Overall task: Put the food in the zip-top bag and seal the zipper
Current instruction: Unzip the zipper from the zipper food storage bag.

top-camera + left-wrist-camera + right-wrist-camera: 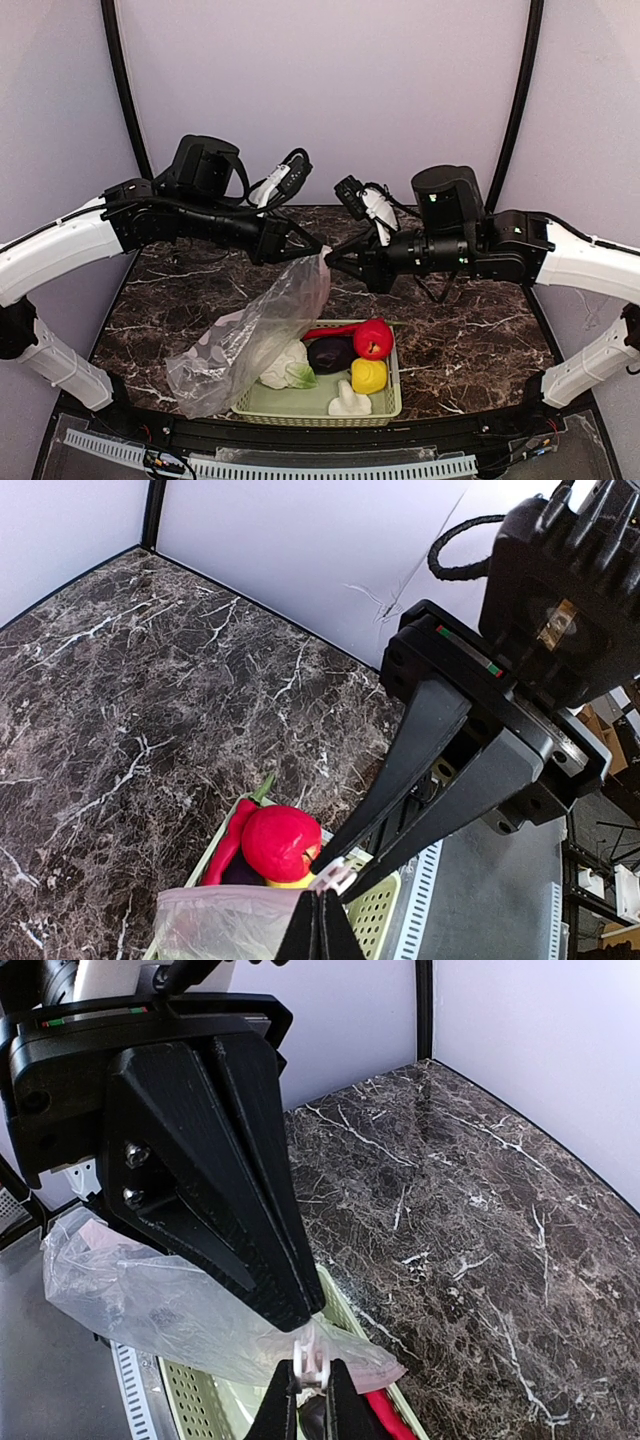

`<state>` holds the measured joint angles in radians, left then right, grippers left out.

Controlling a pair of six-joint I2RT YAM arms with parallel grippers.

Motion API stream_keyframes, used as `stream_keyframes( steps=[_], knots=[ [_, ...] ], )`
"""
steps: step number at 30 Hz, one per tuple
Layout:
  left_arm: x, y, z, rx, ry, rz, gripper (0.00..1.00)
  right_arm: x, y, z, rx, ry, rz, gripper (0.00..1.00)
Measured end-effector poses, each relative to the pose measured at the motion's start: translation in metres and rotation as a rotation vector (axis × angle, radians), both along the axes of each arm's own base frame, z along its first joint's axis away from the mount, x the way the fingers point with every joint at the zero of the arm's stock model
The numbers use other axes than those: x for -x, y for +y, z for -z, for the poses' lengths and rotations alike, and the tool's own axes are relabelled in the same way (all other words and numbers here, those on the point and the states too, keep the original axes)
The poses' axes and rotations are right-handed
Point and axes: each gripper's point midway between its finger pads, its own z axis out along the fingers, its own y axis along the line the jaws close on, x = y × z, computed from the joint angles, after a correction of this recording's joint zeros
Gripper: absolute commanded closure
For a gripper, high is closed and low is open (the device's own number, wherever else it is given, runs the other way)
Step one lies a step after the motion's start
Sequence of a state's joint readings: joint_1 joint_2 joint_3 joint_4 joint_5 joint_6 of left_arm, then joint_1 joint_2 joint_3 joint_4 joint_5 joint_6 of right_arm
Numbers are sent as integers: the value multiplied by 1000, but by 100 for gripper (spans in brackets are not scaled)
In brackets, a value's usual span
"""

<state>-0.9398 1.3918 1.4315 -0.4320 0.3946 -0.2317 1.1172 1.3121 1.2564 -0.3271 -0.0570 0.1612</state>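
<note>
The task looks barely begun, with every piece of food lying in the pale green basket (pixel 394 392) at the near middle of the table (pixel 470 335). The white cauliflower (pixel 285 366) is at its left, the dark eggplant (pixel 330 353) in the middle and the red pepper (pixel 374 339) at the far right. The red chili (pixel 324 331) runs along the far rim, the yellow pepper (pixel 368 376) lies nearer, and the white mushroom (pixel 349 404) is at the near edge. The clear zip-top bag (pixel 255 335) hangs in the air above the table. Its top corner is held up between the two arms, and its body slopes down to the near left, where the lower end hangs free over the left side of the basket and the table beside it. Nothing can be seen inside it. The left tool (pixel 321 912) has its fingers pressed together on the top edge of the bag, next to the pinkish zipper (pixel 230 900). The right tool (pixel 308 1388) comes in from the opposite side, tip to tip with it, and is pinched on the small white slider (pixel 312 1358) at the end of that strip. Whether the mouth is open at all cannot be told from these views. Judging by the grips, the step in hand is working the slider along the strip to open the bag. Loading all six foods and running the zipper closed still lie ahead.
</note>
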Motion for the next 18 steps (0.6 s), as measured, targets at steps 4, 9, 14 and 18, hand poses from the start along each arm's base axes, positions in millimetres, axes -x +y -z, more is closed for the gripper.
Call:
stream_keyframes(
  steps=[4, 9, 14, 18],
  knots=[
    [-2, 1, 0, -1, 2, -12, 99, -2, 1, 1, -2, 4, -1, 100],
    [-2, 1, 0, -1, 7, -21, 99, -4, 3, 3, -3, 11, -1, 100],
    [-3, 2, 0, -1, 10, -27, 99, -4, 4, 4, -5, 17, -3, 100],
    [-5, 4, -1, 1, 13, -34, 99, -5, 5, 4, -8, 19, -5, 100]
  ],
)
